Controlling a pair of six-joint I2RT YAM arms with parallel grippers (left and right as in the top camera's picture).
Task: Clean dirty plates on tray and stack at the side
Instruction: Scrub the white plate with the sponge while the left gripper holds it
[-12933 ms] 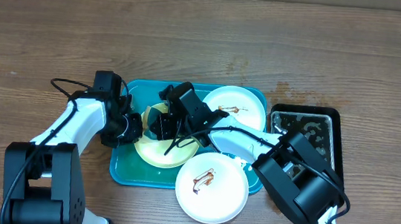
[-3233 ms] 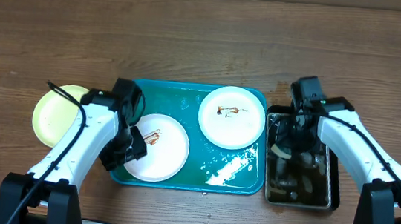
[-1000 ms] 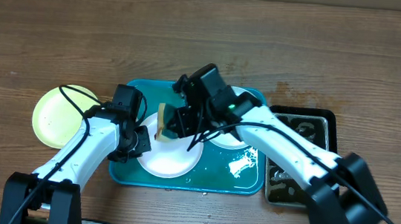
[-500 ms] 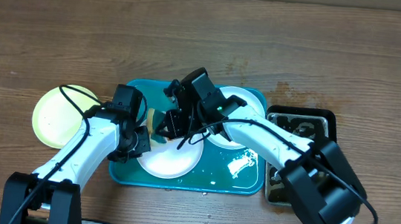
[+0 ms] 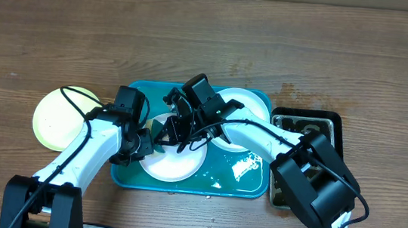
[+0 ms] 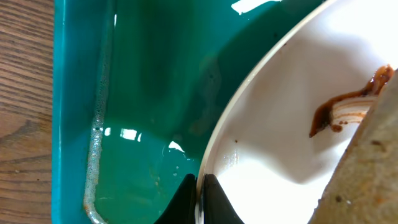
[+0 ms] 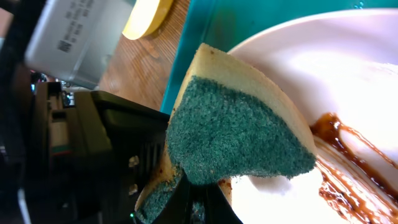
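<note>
The left gripper (image 6: 199,190) is clamped on the rim of the smeared white plate (image 6: 280,162), one finger on each side of the edge. The right gripper (image 7: 196,202) is closed on a yellow-and-green sponge (image 7: 239,140), held over that plate beside its brown smear (image 6: 339,112). The plate lies in the lower left of the teal tray (image 5: 250,183). A second white plate (image 5: 254,104) sits at the tray's upper right. The yellow-green plate (image 5: 51,121) rests on the table (image 5: 197,37), left of the tray.

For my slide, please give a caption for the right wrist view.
Right gripper holds a green-faced sponge on a white plate beside a brown smear, in the teal tray.
</note>
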